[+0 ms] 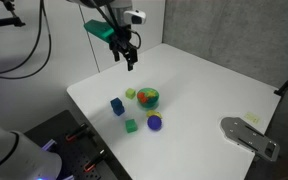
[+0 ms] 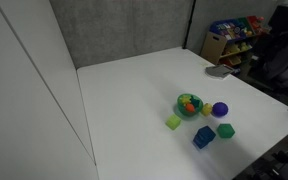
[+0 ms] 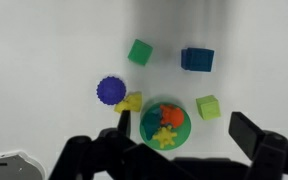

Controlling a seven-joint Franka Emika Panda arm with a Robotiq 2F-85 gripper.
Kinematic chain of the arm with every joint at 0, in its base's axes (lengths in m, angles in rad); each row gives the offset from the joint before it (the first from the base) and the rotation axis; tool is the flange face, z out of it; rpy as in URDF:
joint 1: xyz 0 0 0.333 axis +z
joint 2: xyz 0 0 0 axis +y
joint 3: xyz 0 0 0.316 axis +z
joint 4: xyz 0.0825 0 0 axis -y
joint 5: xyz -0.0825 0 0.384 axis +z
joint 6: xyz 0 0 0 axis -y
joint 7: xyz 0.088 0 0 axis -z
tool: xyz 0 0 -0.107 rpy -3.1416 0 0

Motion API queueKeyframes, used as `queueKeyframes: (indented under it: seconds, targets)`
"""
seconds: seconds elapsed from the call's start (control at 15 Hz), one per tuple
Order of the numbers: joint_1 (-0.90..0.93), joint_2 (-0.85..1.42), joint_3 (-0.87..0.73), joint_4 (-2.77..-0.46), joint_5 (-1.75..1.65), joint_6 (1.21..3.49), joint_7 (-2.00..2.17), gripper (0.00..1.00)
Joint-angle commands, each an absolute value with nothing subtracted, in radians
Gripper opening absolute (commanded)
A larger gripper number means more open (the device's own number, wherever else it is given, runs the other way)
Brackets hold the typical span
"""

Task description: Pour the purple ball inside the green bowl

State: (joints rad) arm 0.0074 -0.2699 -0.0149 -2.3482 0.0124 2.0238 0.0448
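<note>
Purple ball (image 3: 110, 90) beside green bowl (image 3: 187, 128), mid table (image 1: 204, 80); end effector (image 1: 130, 62) high.

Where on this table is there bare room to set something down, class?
Free: the table between the grey wall and the green bowl; also between the purple ball and the grey metal piece. Crowded: around the bowl, among ball, blue cube and green cube.

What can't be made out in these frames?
Contents of the green bowl: orange, yellow and teal bits, clear in the wrist view, too small in both exterior views.
The gray object at the table edge: too small in an exterior view to identify.
Surface of the purple ball: too small in both exterior views.
</note>
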Motion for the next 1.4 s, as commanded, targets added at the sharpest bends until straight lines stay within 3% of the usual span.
queueKeyframes:
  seconds: [0.0,0.8,1.33]
  targets:
    - [-0.023,-0.141,-0.031,-2.302,0.041,2.067,0.090,1.00]
    - [-0.067,0.215,-0.097,-2.241,-0.046,2.277,0.235,1.00]
    - [-0.052,0.250,-0.110,-2.237,-0.121,2.297,0.238,1.00]
